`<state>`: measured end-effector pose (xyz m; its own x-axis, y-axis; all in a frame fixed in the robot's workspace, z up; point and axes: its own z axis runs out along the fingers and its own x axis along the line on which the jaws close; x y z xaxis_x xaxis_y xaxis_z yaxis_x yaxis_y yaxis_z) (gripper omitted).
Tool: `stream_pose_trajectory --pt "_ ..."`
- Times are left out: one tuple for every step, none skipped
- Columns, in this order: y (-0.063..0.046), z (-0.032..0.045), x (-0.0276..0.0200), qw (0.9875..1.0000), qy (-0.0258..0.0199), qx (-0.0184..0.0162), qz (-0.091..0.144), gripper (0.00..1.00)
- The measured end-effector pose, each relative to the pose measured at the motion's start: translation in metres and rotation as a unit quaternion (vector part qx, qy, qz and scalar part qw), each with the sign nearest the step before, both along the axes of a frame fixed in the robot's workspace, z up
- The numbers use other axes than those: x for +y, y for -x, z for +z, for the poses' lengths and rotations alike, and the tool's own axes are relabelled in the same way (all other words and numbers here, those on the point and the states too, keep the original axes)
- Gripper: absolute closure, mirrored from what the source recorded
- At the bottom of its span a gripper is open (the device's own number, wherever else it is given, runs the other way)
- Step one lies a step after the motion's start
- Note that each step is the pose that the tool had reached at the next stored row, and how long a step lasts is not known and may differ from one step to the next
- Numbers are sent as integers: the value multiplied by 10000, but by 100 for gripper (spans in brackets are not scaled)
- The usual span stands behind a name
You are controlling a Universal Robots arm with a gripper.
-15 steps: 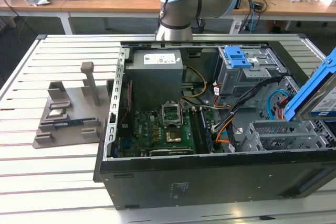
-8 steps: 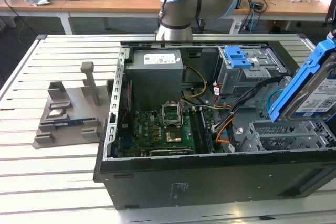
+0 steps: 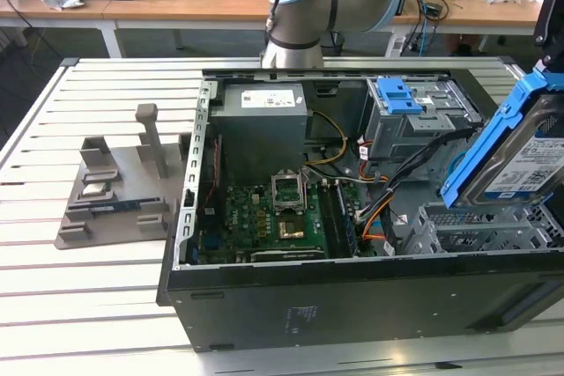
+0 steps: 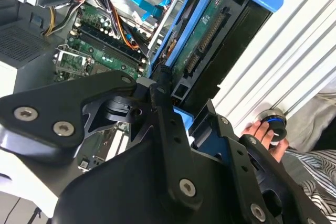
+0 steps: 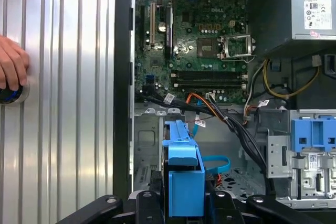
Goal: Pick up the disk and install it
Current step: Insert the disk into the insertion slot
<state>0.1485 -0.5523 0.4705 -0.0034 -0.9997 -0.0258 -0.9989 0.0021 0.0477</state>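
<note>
Black and narrow-set, the claw [image 4: 186,106] grips the disk [image 4: 207,30], its fingers [image 4: 160,98] pressed against the blue side rails [image 4: 181,35]. In the exterior view the disk hangs tilted with its label side facing the camera. It is above the metal drive cage [image 3: 476,226], at the exterior view's right end of the open computer case [image 3: 352,305]. Whether it touches the cage cannot be told. Inside the case lie the green motherboard [image 3: 264,217] and the grey power supply [image 3: 263,116]. A person's hand [image 4: 265,132] rests on a round blue-and-black knob [image 4: 274,120] on the slatted metal table [image 3: 88,253]. A grey fixture [image 3: 119,187] stands on the table beside the case.
</note>
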Motion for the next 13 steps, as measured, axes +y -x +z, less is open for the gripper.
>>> stream_pose_trajectory --pt "22 -13 1 10000 0 0 -37 63" --pt "35 -25 0 10000 0 0 -64 63" --pt "41 -37 0 10000 -1 0 -87 63" --pt "42 -51 0 9999 0 0 -112 63" --pt "43 -62 0 9999 0 0 -134 63" --pt "44 -80 1 9999 1 0 -169 63" --pt "45 -95 1 9998 1 0 -187 63" --pt "45 -102 1 9998 1 0 -190 63" --pt "50 -111 0 9998 1 0 -195 63" --pt "56 -121 0 9998 -1 0 -199 63" --pt "58 -129 0 9998 -1 0 -199 63" --pt "59 -137 1 9998 -1 0 -198 63" --pt "59 -144 10 9998 1 0 -198 63"
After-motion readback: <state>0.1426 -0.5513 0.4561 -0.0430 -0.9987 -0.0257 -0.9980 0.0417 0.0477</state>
